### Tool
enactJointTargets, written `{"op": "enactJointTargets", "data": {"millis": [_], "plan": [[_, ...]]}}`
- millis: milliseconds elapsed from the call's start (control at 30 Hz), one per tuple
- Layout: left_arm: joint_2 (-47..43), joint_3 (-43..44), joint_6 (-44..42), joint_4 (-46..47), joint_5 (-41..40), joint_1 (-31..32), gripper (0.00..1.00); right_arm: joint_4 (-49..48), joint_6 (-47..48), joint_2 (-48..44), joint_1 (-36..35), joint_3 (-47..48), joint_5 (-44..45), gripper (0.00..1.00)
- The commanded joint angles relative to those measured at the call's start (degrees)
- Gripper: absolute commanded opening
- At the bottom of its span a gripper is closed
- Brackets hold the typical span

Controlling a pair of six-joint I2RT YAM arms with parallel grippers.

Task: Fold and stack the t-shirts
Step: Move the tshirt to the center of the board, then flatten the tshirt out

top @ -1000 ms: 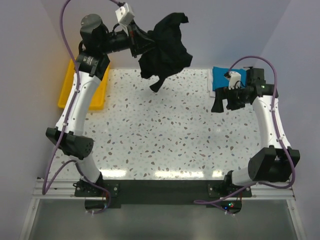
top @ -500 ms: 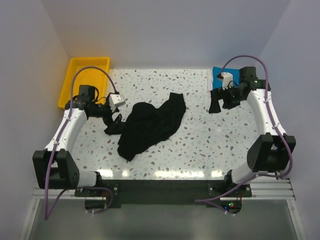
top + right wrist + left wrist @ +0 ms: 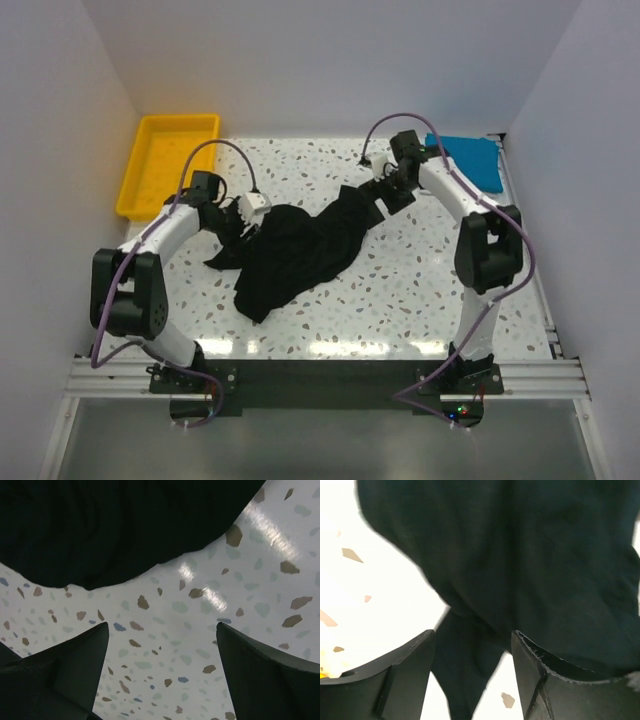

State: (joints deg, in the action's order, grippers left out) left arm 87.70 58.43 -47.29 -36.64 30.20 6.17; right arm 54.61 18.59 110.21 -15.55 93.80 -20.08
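Top external view: black shirt (image 3: 300, 250) lay crumpled on counter (image 3: 420, 290), unspread; left gripper (image 3: 472, 636) and right gripper (image 3: 161, 626) gaped empty at its edges, each likely needing a corner next

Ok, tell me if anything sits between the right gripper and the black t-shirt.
Nothing visible does. The right gripper is open just off the edge of the black t-shirt, with only bare table between them.

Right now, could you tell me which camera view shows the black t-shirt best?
The top external view: the whole black t-shirt shows, crumpled on the table. The left wrist view gives only close-up folds, the right wrist view just one edge.
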Motion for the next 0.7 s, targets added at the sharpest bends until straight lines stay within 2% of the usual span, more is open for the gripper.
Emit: {"op": "enactJointTargets", "data": {"millis": [0,100,167,233,433,533,600,633,667], "plan": [[5.36,7.30,8.87,3.95,-1.38,-1.60,0.66,-2.84,-2.77,5.44,-0.18,8.93,3.02,0.90],[9.06,11.52,13.00,4.12,1.26,-1.52,0.70,-3.36,-4.43,11.50,-0.18,14.21,1.80,0.88],[11.25,14.07,15.90,4.48,2.75,-0.99,0.83,-3.28,-5.93,14.05,-0.44,17.55,1.71,0.88],[12.66,16.26,16.87,3.95,4.34,0.41,0.87,-3.54,-6.90,17.48,-0.53,20.44,1.36,0.88],[16.88,16.89,17.58,5.44,0.92,6.30,0.87,-4.25,-9.62,24.77,-0.53,26.34,1.80,0.88],[19.70,17.33,17.06,4.57,-0.66,8.41,0.79,-4.07,-10.33,27.15,-0.62,27.31,1.09,0.81],[20.06,17.59,16.70,3.34,-0.05,9.72,0.56,-4.16,-10.59,27.60,-0.62,27.23,0.92,0.64],[18.49,17.33,15.92,2.98,0.13,10.34,0.40,-4.16,-10.68,27.51,-0.62,26.97,1.00,0.56],[17.08,16.89,15.21,2.72,0.30,11.04,0.34,-4.16,-10.68,27.34,-0.53,26.79,0.92,0.50]]}}
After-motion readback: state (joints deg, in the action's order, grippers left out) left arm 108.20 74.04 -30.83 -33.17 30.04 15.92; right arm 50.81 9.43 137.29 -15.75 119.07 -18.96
